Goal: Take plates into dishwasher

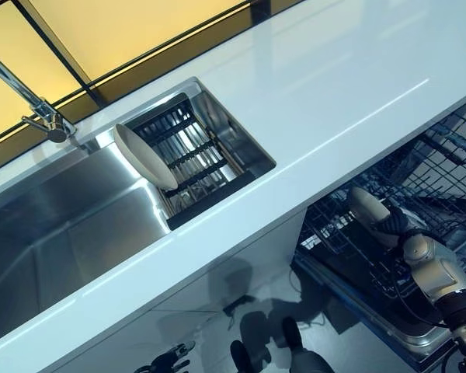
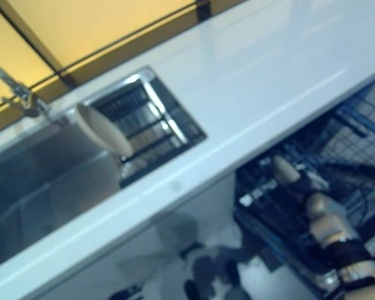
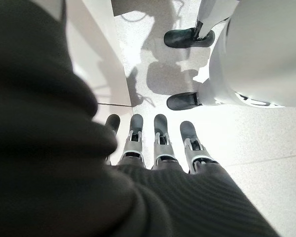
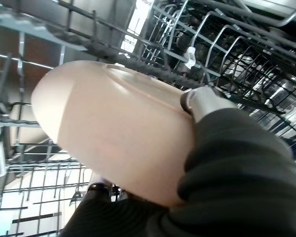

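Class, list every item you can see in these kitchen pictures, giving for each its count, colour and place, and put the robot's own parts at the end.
Plate: one, cream, standing on edge in the sink's drying rack.
Plate in hand: one, cream, held over the dishwasher rack.
Drying rack: one, dark, inside the sink at its right end.
Sink: one, steel, set in the counter.
Tap: one, chrome, behind the sink.
Counter: one, white.
Dishwasher rack: dark wire, below the counter, pulled out.
Right hand: gripping the plate in the dishwasher.
Left hand: fingers straight, hanging over the floor.
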Robot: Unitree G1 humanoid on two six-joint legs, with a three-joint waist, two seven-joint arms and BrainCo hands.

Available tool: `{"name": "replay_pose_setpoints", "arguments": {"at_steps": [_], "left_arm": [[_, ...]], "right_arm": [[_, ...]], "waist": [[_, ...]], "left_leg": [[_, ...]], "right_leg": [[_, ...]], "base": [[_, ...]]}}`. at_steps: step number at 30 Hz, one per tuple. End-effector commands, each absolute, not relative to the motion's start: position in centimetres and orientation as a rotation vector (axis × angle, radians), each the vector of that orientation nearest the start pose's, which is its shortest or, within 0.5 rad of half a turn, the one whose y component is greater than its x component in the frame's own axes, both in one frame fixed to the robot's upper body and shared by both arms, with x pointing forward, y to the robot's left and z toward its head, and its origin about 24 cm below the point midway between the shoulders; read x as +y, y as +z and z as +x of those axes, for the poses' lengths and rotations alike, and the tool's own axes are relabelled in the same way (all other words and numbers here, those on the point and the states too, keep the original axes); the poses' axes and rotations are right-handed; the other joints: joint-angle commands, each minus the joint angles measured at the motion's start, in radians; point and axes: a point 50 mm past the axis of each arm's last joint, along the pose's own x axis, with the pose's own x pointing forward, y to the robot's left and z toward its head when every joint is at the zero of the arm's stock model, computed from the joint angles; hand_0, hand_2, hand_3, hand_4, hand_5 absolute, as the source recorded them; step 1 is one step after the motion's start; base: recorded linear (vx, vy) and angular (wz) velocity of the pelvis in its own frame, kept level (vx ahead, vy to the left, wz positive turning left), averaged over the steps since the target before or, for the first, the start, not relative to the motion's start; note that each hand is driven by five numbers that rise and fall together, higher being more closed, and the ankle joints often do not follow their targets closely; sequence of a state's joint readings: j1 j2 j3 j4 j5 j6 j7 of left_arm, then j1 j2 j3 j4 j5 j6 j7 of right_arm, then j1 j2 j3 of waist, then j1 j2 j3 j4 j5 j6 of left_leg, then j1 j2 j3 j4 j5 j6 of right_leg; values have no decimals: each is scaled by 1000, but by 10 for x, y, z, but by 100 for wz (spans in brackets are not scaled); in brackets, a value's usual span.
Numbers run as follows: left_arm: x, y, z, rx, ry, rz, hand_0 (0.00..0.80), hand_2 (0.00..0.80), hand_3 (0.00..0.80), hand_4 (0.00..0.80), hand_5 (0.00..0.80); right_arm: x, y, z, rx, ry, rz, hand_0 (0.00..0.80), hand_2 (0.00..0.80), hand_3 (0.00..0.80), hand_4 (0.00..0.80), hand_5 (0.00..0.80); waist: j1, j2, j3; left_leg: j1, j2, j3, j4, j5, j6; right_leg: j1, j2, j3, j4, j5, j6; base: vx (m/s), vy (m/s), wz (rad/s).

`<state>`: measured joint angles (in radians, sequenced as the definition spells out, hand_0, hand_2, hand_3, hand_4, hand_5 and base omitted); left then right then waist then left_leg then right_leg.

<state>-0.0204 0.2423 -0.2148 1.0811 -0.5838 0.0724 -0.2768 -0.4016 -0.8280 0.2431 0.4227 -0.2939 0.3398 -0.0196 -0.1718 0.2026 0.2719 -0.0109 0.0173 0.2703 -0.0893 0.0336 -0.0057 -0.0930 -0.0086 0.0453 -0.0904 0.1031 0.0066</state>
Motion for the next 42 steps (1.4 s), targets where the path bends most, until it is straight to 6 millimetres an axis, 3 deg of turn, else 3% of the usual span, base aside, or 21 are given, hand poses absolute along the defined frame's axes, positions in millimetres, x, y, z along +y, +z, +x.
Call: {"name": "replay_pose_setpoints", "arguments": {"at_steps": [1, 15, 28, 35, 36, 42], "left_arm": [[205, -152, 124, 1098, -10, -334, 0, 0, 0, 0, 0], [205, -151, 129, 1097, -21, -320, 0, 0, 0, 0, 0], [203, -149, 136, 1095, -53, -288, 0, 0, 0, 0, 0], [207, -148, 138, 1095, -53, -276, 0, 0, 0, 0, 0], [208, -148, 138, 1094, -51, -277, 0, 0, 0, 0, 0], [213, -147, 138, 1088, -21, -277, 0, 0, 0, 0, 0]], "right_arm": [[-348, 97, 308, 498, -363, -1223, 800, 800, 800, 800, 800], [-352, 88, 304, 577, -339, -1243, 800, 800, 800, 800, 800], [-360, 56, 297, 817, -270, -1204, 800, 800, 800, 800, 800], [-360, 61, 300, 800, -293, -1202, 787, 787, 787, 787, 787], [-361, 64, 300, 785, -306, -1205, 0, 0, 0, 0, 0], [-364, 82, 299, 767, -324, -1175, 0, 0, 0, 0, 0]], "waist": [[34, -45, -44], [36, -57, -50], [66, -53, -52], [68, -59, -51], [67, -60, -52], [50, -81, -50]], "left_leg": [[29, -31, -34, 2, -82, 21], [26, -30, -37, 2, -81, 20], [27, -28, -54, 2, -76, 19], [24, -28, -65, 2, -73, 19], [24, -29, -64, 2, -74, 19], [28, -25, -59, 2, -78, 20]], "right_leg": [[-2, -26, 3, 3, -47, 30], [-5, -25, 4, 3, -45, 32], [2, -32, -11, 3, -47, 28], [2, -30, -14, 3, -45, 27], [3, -29, -12, 3, -45, 27], [4, -23, -3, 3, -44, 28]], "base": [[5, 3, 5], [2, 0, 1], [0, -3, 4], [-1, -5, 3], [0, 0, 0], [0, 0, 0]]}}
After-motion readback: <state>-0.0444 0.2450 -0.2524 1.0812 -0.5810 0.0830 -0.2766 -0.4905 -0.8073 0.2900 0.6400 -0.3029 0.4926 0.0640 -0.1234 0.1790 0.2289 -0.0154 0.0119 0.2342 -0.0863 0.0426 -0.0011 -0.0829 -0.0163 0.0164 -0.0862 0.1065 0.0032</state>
